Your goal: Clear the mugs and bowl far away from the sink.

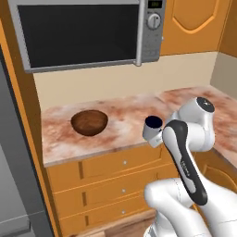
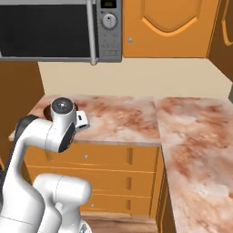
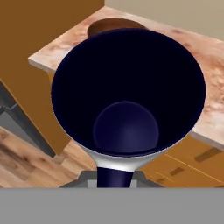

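In the left base view we are looking at our claw (image 1: 159, 134), mostly hidden behind the white arm, clamped on a pale mug (image 1: 152, 128) with a dark navy inside. The mug is roughly upright, its mouth facing up, and it is hanging just at the front edge of the marbled counter (image 1: 125, 115). Well to the left of the claw, the brown wooden bowl (image 1: 89, 122) is sitting on that counter with nothing in it. Above and behind the bowl, a microwave (image 1: 83, 32) is hanging on the wall.

In the right base view we are seeing the arm's elbow covering most of the hand. A dark rim (image 2: 48, 110), too hidden for us to name, is peeking out just left of the elbow. The counter (image 2: 136, 118) is stretching away to the right, and the microwave (image 2: 54, 27) is sitting above.

In the hand view we are looking straight down into the mug (image 3: 127, 92), held right ahead of the claw. Its navy inside is holding nothing. Beyond the mug's far rim, the bowl (image 3: 111, 25) is showing on the counter (image 3: 205, 57).
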Controlling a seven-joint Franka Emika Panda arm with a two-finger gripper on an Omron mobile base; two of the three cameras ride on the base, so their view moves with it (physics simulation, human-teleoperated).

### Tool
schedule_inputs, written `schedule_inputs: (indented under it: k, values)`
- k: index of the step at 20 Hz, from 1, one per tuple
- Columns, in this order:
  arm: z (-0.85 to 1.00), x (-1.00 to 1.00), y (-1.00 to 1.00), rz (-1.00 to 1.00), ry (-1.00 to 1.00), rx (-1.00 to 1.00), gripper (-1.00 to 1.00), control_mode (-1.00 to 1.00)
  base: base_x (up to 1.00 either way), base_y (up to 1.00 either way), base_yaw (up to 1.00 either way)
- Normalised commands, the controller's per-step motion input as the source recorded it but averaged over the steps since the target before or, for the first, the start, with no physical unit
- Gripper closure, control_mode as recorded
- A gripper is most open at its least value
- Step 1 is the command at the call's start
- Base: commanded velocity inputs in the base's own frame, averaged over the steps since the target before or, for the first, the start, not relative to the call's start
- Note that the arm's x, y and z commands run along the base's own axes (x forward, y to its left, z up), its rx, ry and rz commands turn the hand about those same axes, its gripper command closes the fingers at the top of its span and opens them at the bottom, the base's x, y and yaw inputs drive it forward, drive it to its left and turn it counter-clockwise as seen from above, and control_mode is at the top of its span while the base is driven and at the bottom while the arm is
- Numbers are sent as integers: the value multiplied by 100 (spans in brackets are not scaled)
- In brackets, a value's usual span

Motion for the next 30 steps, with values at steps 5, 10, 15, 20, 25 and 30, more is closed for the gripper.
schedule_inputs:
  k: [5, 10, 15, 20, 25, 30]
  values:
    - [0, 0, 0, 0, 0, 0, 100, 100, 50, -27, 28]
    - [0, 0, 0, 0, 0, 0, 100, 100, 36, -21, 25]
    - [-2, 75, -55, 17, 3, 0, 100, -100, 0, 0, 0]
    - [-27, 96, -50, 9, 12, 0, 100, -100, 0, 0, 0]
    - [-48, 100, -23, 6, 17, -3, 100, -100, 0, 0, 0]
    - [-60, 100, -4, 16, 5, 0, 100, -100, 0, 0, 0]
